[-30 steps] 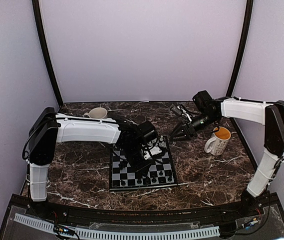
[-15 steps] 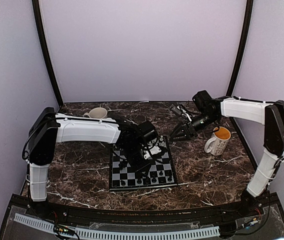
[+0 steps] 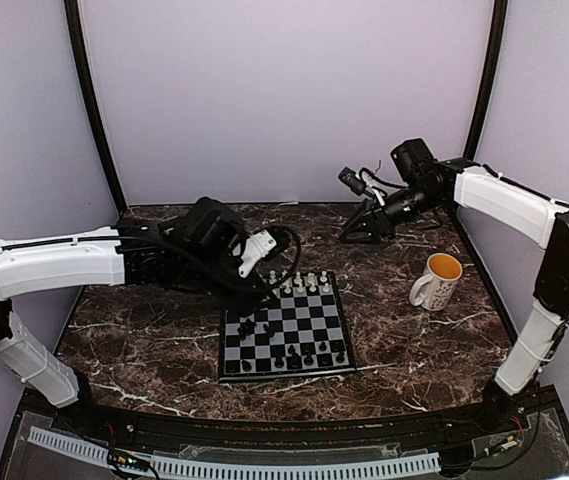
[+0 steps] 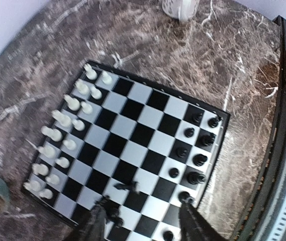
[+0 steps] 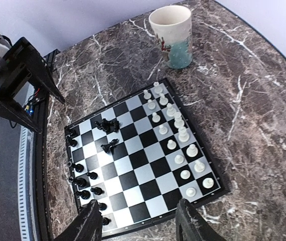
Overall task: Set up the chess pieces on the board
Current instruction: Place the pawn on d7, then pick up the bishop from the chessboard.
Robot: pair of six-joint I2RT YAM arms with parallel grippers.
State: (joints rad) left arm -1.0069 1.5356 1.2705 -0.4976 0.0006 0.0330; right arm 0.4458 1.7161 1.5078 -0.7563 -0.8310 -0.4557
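A second ago we saw the left arm folded down over the middle of the board (image 3: 304, 318), its wrist low among the pieces. Now it has lifted and swung back to the left, and the left gripper (image 4: 143, 223) hangs above the board's far left corner. Its fingers (image 4: 95, 226) stand well apart with nothing between them.

The right arm has also risen and drawn back toward the rear wall, away from the orange-lined mug (image 3: 436, 281). The right gripper (image 5: 140, 223) is likewise parted and holds nothing. The cream mug (image 5: 172, 35) at the back left was plain in the overhead view before. It is now hidden there behind the left arm, though we catch it from the right wrist.

The board itself has not shifted and lies flat at the centre of the table, between the two arms. The white pieces (image 5: 178, 135) stand in two tidy rows along its far side. The black pieces (image 5: 85, 183) are on the near side, ranked unevenly with gaps. A few toppled black pieces (image 5: 107, 125) lie on their sides on squares left of the middle.

The tabletop (image 3: 164, 350) is dark brown marble with white veins. Pale lilac walls (image 3: 284, 100) close it in on three sides, and black poles (image 3: 92, 110) run up at the rear corners. A white slotted cable duct (image 3: 234, 466) runs along the black front rail.
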